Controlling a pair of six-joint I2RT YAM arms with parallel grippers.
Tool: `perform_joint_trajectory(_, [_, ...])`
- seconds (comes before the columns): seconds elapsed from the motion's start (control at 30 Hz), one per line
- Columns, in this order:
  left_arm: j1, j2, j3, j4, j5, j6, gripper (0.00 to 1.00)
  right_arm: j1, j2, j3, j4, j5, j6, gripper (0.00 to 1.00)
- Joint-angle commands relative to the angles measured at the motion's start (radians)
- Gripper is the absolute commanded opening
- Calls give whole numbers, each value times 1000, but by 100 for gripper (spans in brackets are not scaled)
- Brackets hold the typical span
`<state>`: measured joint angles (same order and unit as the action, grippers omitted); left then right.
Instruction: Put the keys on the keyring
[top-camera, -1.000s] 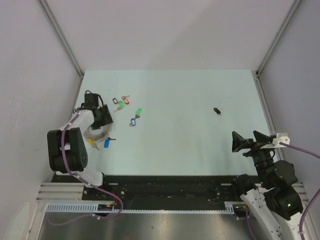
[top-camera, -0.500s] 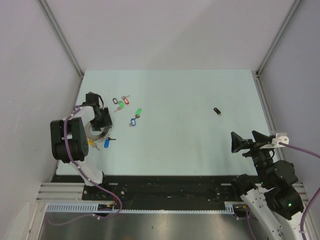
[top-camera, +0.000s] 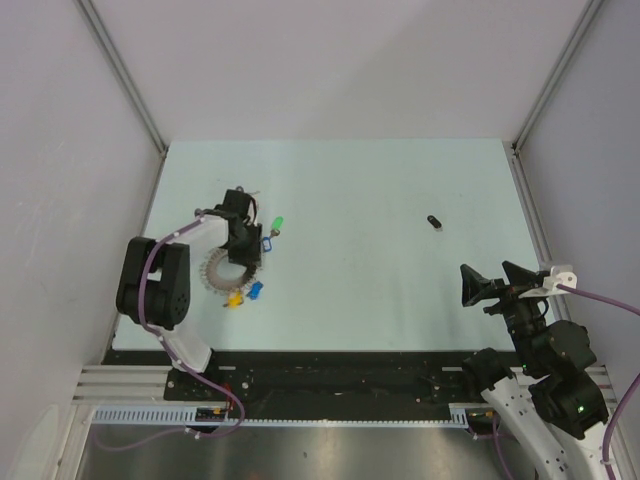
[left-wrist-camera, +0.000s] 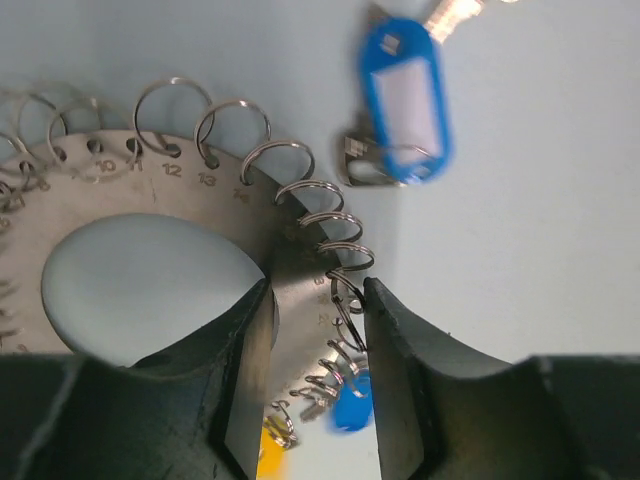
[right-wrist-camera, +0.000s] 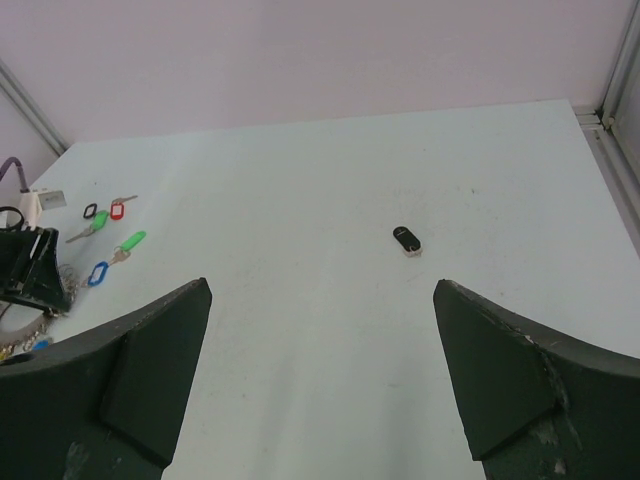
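Since a second earlier, the left gripper (left-wrist-camera: 318, 300) and the keyring (left-wrist-camera: 200, 200) had slid rightward together. Its fingers (left-wrist-camera: 400, 345) pinched the ring's flat band, just beside a loose blue-tagged key (left-wrist-camera: 405, 110). Further dragging could snag or bend the wire loops (left-wrist-camera: 335, 225) caught against one finger. Stamped numbers 12, 13 and 14 were legible. The right gripper (right-wrist-camera: 322, 290) stood wide open, well apart.

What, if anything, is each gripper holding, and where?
The left gripper pinches the keyring across its band, one finger in the centre hole, one outside. The right gripper is open, empty.
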<state>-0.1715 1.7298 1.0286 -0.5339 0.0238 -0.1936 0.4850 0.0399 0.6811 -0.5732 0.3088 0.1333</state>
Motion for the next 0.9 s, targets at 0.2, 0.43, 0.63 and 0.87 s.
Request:
perform_joint_trajectory(0.2, [-255,-70,-151,-48,174,-115,38,9,-11,17,-7,29,-14,100])
perform_joint_trajectory(0.43, [-462,-65,-84,-44,171,-148,34,6,-11,17,-10,46,-14,100])
perform_joint_trajectory(0.63, [-629,40,143,-86,142,-95,27,0,-9,17,-11,76,-14,100])
perform_joint_trajectory(0.87, [-752,204,396,-121,122,45,24,3,37,55,27,40,-9,100])
